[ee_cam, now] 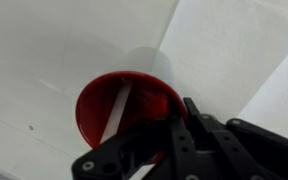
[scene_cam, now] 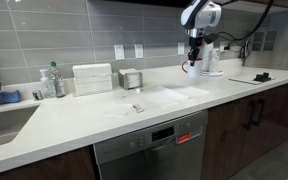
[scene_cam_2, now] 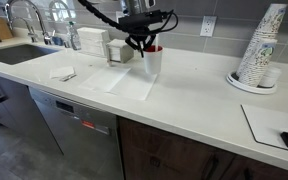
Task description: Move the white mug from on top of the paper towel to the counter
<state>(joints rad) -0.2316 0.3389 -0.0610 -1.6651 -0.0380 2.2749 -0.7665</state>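
- White mug [scene_cam_2: 152,63]: hangs in the gripper [scene_cam_2: 144,45], red inside facing up. It appears raised off the surface, over or just past the far edge of the paper towel [scene_cam_2: 132,82].
- Claw: clenched on the mug's rim. The wrist view shows one finger down inside the red interior [ee_cam: 124,105]; the outer finger is mostly hidden.
- In an exterior view the mug [scene_cam: 190,68] sits clearly above the towel sheet [scene_cam: 187,93], which supports the lifted reading.
- Done, by my reading: grasp made and mug off the towel.
- Left: carry it sideways clear of the sheet, set it down on bare counter [scene_cam_2: 199,100], and release.
- Open counter lies between the towel and the stack of paper cups [scene_cam_2: 262,45].
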